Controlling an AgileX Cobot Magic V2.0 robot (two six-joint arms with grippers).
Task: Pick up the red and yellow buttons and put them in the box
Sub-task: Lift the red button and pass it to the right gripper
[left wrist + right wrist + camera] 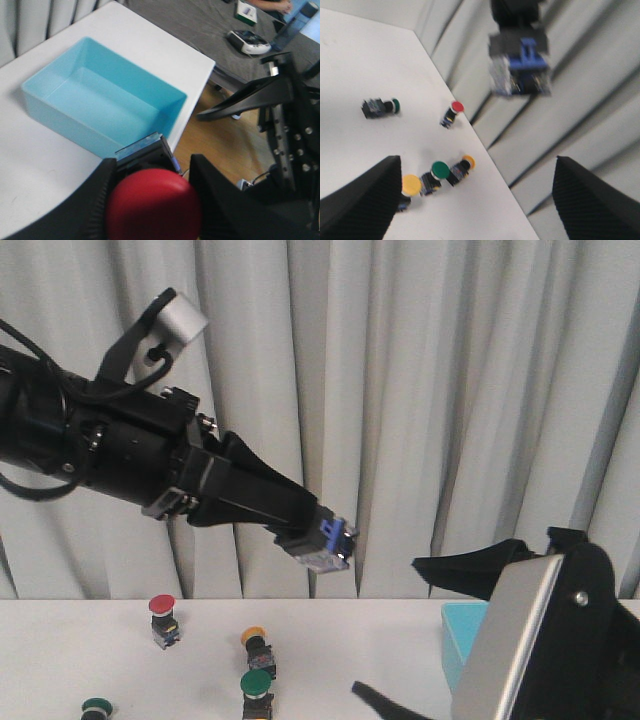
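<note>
Cyan tray: the box is seen at the right end of the white table; nothing is seen inside it.
Held button: a red-capped button is clamped between the fingers of the left gripper, its blue-and-grey body projecting past the tips, raised in the air left of the tray.
Right gripper: its jaws are spread wide and nothing is held.
Table buttons: a red-capped button is seen far left; a yellow-capped one stands right of it, a green-capped one just nearer, another green one near left.
Extra: another yellow-capped button is shown in the right wrist view.
</note>
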